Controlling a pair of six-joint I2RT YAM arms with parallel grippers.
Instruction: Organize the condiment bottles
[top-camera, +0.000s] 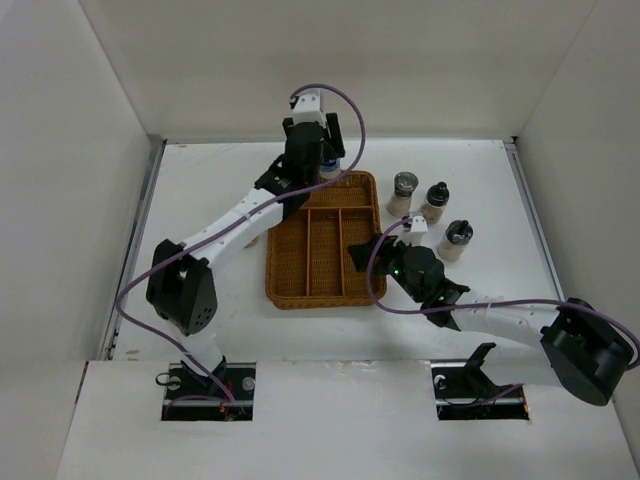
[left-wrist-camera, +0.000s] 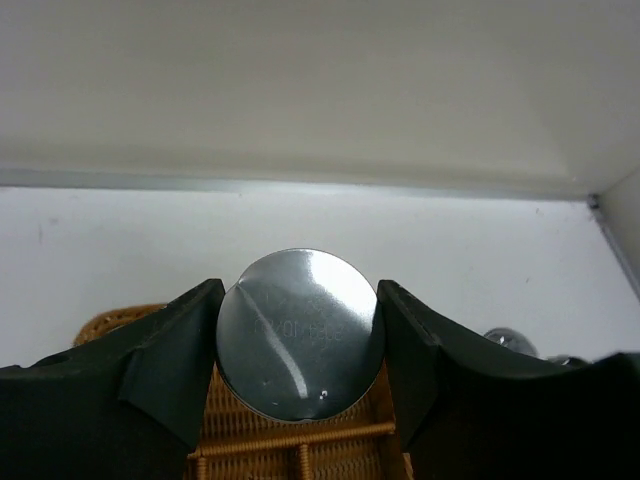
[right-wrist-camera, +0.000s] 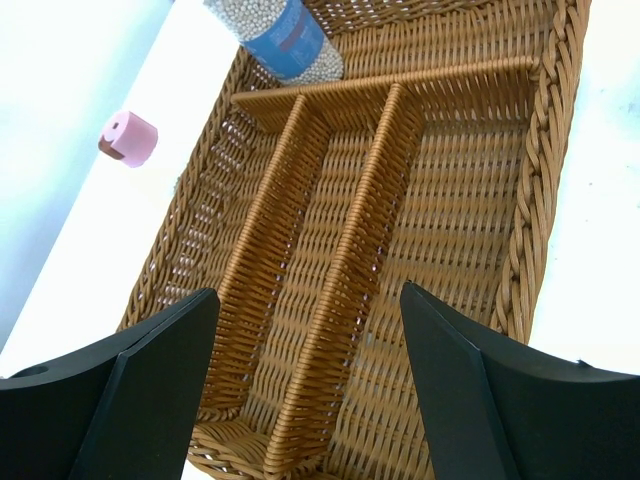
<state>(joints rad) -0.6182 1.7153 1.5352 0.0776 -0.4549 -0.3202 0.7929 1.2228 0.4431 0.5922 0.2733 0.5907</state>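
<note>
My left gripper (top-camera: 325, 155) is shut on a clear bottle with a blue label (top-camera: 328, 167) at the far end of the brown wicker tray (top-camera: 272, 285). In the left wrist view its silver cap (left-wrist-camera: 300, 335) sits between my fingers (left-wrist-camera: 175, 345) above the tray (left-wrist-camera: 300, 445). My right gripper (top-camera: 365, 250) is open and empty over the tray's right side (right-wrist-camera: 308, 295). The right wrist view shows the blue-labelled bottle (right-wrist-camera: 285, 35) tilted at the tray's far cross compartment. Three bottles stand right of the tray: a silver-capped one (top-camera: 403, 192), a black-capped one (top-camera: 435, 200), another (top-camera: 457, 238).
A small pink cylinder (right-wrist-camera: 130, 138) lies on the table left of the tray (right-wrist-camera: 555, 150). The tray has three long compartments and one cross compartment. White walls enclose the table at the back and sides.
</note>
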